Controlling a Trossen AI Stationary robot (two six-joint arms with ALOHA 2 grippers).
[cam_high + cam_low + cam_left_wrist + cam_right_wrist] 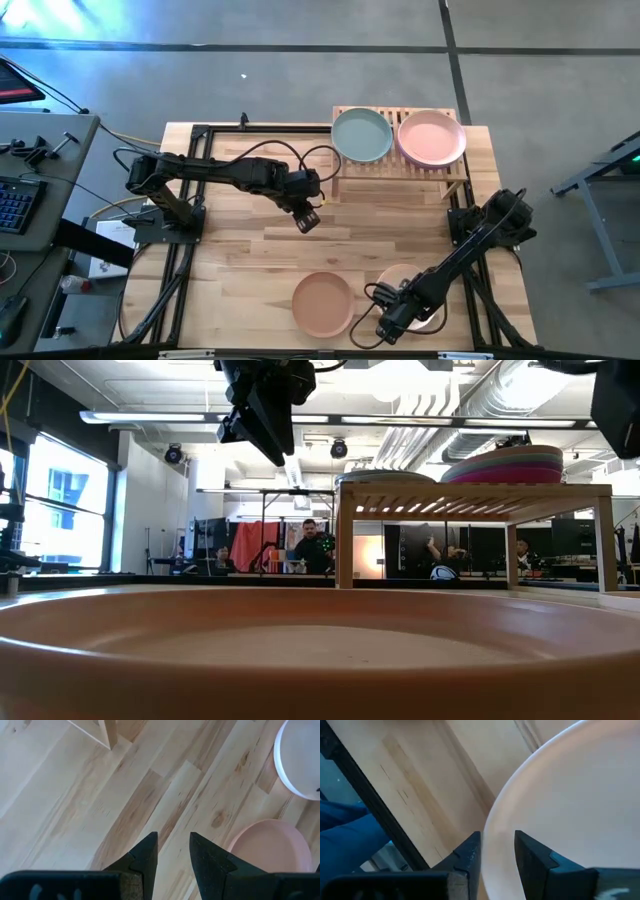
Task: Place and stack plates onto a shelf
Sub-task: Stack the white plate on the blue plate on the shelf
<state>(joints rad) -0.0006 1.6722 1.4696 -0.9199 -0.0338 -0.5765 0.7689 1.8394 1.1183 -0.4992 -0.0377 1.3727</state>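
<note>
Though two plates are not yet shelved, most of the job looks done.

Progress: the shelf (400, 170) carries a mint green plate (361, 135) and, beside it, a pale pink plate (432, 137); the low view shows the pink one topping a stack of several, with magenta and purple edges visible under it.

Left to do: a terracotta plate (322, 303) and a cream plate (402, 280) lie on the table (240, 260), well apart from the shelf.

Right gripper (388, 326): low at the table's near edge, arm stretched down and forward; its fingers straddle the cream plate's rim with a narrow gap, one finger over the rim and one outside it. Whether they are pinching it yet I cannot tell; my judgement is that a lift is being prepared.

Left gripper (308, 222): held high over bare table, pointing down, the shelf's leg ahead and off to one side, the terracotta plate ahead and below. Its fingers stand a little apart, holding nothing; the arm seems to wait.
</note>
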